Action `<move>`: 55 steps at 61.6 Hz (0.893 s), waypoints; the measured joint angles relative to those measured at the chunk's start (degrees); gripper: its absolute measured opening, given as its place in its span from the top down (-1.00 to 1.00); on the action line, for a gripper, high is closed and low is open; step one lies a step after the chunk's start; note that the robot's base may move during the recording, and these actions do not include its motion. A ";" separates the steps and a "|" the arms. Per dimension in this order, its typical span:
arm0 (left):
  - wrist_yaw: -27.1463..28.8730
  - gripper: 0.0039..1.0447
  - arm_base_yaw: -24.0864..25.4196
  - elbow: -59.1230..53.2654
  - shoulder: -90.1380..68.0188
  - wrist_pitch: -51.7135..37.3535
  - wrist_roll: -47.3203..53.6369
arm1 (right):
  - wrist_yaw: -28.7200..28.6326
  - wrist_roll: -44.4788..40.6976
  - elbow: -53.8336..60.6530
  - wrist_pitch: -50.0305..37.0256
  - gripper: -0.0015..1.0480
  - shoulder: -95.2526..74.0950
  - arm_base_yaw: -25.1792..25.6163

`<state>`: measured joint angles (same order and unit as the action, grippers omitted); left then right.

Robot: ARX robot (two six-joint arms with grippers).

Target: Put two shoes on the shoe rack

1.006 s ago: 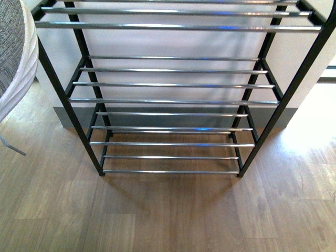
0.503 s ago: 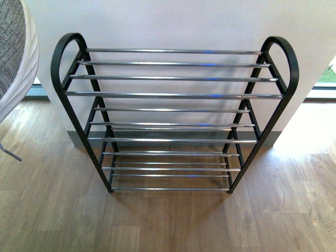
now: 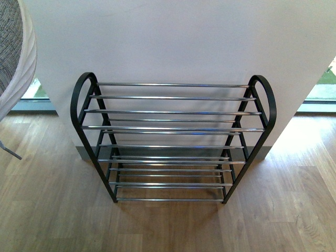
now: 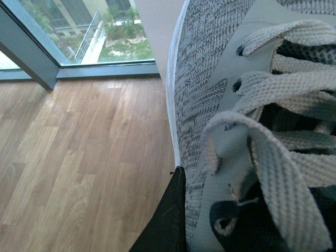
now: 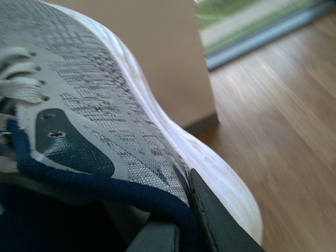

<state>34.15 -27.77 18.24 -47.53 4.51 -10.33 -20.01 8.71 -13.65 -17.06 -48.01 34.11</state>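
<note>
Front view: the shoe rack (image 3: 173,127) stands centre frame on the wooden floor (image 3: 52,210), backed against the white wall (image 3: 173,37). The first sneaker (image 3: 13,52) hangs at the upper left edge. Left wrist view: the left gripper (image 4: 176,215) is closed on the first sneaker, which fills the right half; one black finger (image 4: 165,228) presses against its side. Right wrist view: the right gripper (image 5: 181,226), at lower centre, is clamped on the navy collar of the second sneaker (image 5: 94,105), which fills the left of the frame.

Window (image 4: 79,31) daylight, glinting shoe rack (image 3: 74,102) bars — right wrist view blurred.
</note>
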 joint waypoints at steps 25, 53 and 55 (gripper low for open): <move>0.13 0.96 -0.04 0.00 0.00 0.02 0.00 | 9.68 -0.94 -12.20 6.14 0.97 -13.53 -18.12; -0.07 0.96 -0.09 0.00 0.00 0.00 0.02 | 28.02 22.29 -41.38 13.77 0.97 -53.16 -39.01; -0.04 0.96 -0.09 0.00 0.00 0.00 0.02 | 29.44 24.09 -43.78 14.73 0.97 -56.19 -39.10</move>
<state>34.11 -27.86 18.24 -47.53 4.51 -10.31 9.43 32.80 -57.43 -2.33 -104.20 -4.99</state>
